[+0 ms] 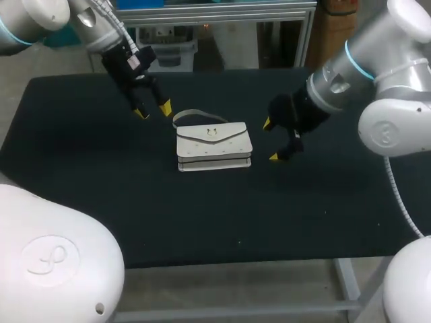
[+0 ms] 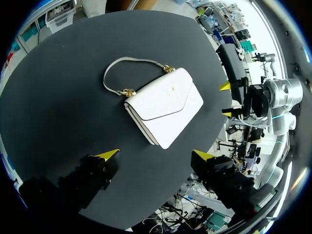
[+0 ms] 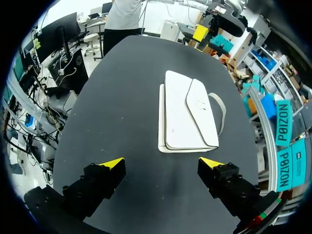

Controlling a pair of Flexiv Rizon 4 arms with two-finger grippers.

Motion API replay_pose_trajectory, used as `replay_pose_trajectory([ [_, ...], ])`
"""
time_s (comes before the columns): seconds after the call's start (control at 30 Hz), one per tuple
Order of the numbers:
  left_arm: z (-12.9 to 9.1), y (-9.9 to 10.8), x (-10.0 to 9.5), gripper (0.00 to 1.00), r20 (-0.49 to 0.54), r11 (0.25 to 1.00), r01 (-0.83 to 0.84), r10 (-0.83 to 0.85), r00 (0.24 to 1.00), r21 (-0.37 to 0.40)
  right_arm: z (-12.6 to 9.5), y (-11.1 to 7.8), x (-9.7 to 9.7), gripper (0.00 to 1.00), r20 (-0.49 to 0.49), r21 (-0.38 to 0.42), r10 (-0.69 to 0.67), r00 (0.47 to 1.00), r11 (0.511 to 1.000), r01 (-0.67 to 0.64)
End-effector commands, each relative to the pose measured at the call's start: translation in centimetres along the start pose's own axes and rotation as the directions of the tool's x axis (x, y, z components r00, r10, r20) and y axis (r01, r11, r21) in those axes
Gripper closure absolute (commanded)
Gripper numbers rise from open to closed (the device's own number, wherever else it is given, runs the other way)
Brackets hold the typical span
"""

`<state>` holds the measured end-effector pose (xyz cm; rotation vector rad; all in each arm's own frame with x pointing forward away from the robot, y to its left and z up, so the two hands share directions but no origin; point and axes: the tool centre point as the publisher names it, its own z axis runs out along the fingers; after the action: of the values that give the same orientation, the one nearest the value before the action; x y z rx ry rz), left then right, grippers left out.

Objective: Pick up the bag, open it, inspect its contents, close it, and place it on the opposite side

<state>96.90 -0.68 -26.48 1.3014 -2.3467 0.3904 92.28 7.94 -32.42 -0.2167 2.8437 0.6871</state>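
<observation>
The white flat envelope-flap handbag [image 1: 214, 145] lies on its back near the middle of the black-covered table [image 1: 101, 202], its thin looped strap [image 1: 192, 113] flat towards the far edge. The left gripper [image 1: 152, 110] hangs spread and empty just beyond the strap; the right gripper [image 1: 271, 140], also spread and empty, waits beside the bag's right end. Likely trouble: fingers pressing on the smooth flap may shove the bag instead of catching it, and a strap-only hold would let it swing.

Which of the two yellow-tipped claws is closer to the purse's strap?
The left gripper: the strap of the bag loops toward it, while the right gripper sits beyond the bag's opposite, strapless end.
</observation>
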Motion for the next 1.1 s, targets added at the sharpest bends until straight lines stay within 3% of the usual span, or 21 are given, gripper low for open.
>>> replay_pose_trajectory([
  [0.03, 0.2, -0.4, 0.8, 0.0, 0.14, 0.991, -0.118, 0.107, 0.984, 0.069, 0.7, 0.9, -0.3, 0.0, -0.004, 0.039, -0.012, 1.0, 0.999, 0.013],
  [0.1, 0.2, -0.5, 1.0, 0.0, 0.239, 0.972, -0.207, 0.177, 0.955, 0.107, 1.4, 1.8, -0.4, 0.0, -0.009, 0.038, -0.042, 0.999, 0.998, 0.042],
  [0.3, 0.3, -1.1, 1.2, 0.0, 0.33, 0.91, -0.383, 0.317, 0.889, 0.157, 3.2, 3.5, 0.4, 0.0, 0.001, 0.06, -0.068, 0.998, 0.996, 0.068],
  [0.47, 0.1, -1.1, 1.3, 0.0, 0.381, 0.837, -0.515, 0.422, 0.822, 0.184, 3.7, 3.7, 0.9, 0.0, 0.015, 0.06, -0.081, 0.997, 0.995, 0.08],
  [0.57, -0.1, -0.9, 1.5, 0.0, 0.372, 0.804, -0.565, 0.475, 0.798, 0.185, 3.7, 3.4, 1.3, 0.0, 0.029, 0.057, -0.078, 0.997, 0.995, 0.076],
  [0.6, -0.3, -0.9, 1.6, 0.0, 0.349, 0.804, -0.573, 0.498, 0.794, 0.158, 3.7, 3.4, 1.5, 0.0, 0.032, 0.057, -0.08, 0.996, 0.995, 0.078],
  [1.0, -0.3, -0.9, 1.6, 0.0, 0.349, 0.804, -0.573, 0.498, 0.794, 0.158, 5.1, 3.9, 1.5, 0.0, 0.091, 0.11, -0.11, 0.99, 0.989, 0.099],
  [1.1, 0.9, -1.1, 1.8, 0.0, 0.375, 0.761, -0.637, 0.558, 0.74, 0.124, 5.5, 4.1, 1.4, 0.0, 0.119, 0.143, -0.132, 0.984, 0.983, 0.115],
])
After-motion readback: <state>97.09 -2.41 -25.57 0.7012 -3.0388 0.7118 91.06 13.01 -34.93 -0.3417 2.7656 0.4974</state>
